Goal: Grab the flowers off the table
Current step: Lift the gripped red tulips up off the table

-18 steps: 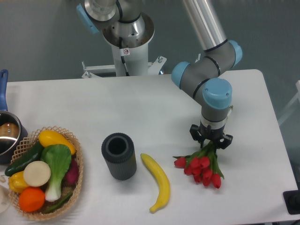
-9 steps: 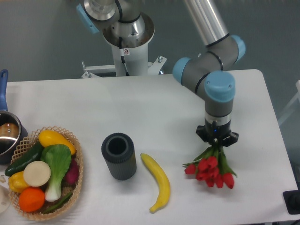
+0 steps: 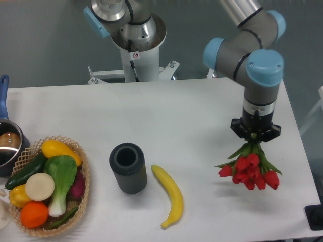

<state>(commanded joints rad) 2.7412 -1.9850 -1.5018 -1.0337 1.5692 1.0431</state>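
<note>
The flowers (image 3: 250, 168) are a small bunch of red tulips with green stems and leaves. They hang heads-down from my gripper (image 3: 255, 137), which is shut on the stems. The bunch is lifted clear above the white table (image 3: 166, 116), over its right part, with a faint shadow under it. The fingertips are visible just above the leaves.
A yellow banana (image 3: 169, 194) lies at the front middle. A dark grey ribbed cylinder (image 3: 128, 167) stands left of it. A wicker basket (image 3: 83, 174) of vegetables and fruit sits at the front left. A pot with a blue handle (image 3: 4, 136) is at the left edge.
My gripper has risen and moved to the right with the flowers in it. The bunch has left the table and now hangs in the air.
</note>
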